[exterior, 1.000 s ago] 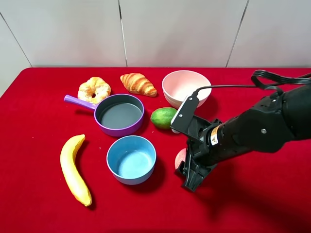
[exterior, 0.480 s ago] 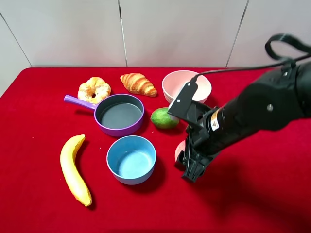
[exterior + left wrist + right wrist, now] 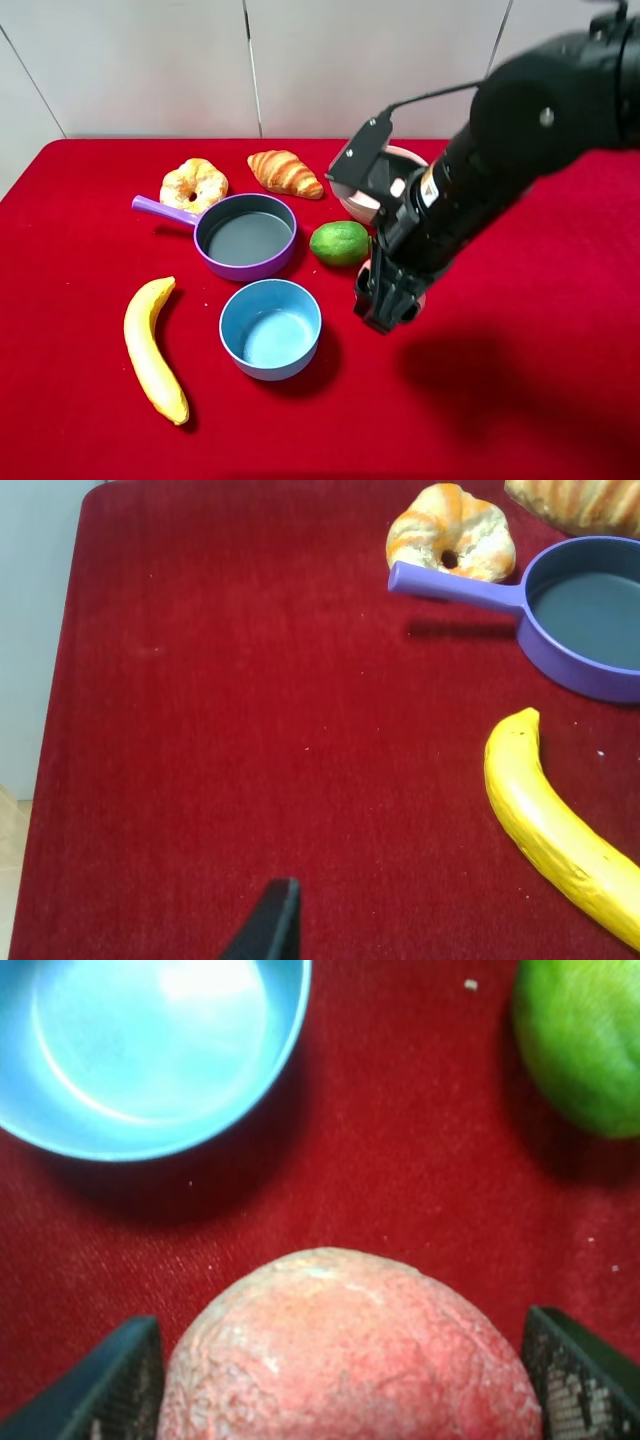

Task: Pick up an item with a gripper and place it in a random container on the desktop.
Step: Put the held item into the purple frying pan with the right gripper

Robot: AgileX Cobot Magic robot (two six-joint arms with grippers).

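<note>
My right gripper is shut on the peach, a pinkish-red mottled ball that fills the space between the two black fingers. In the high view this gripper hangs above the red desktop, just right of the blue bowl, and hides most of the peach. The purple pan with its grey inside sits left of the lime, empty; the left wrist view shows it too. Of my left gripper only one black fingertip shows, over bare cloth.
A blue bowl stands in front of the pan and a green lime beside it. A pink bowl is partly behind my right arm. A banana, a croissant and a round pastry lie on the left.
My right arm has risen off the cloth with the peach in its grip and drifted slightly toward the back. Nothing else has moved.
</note>
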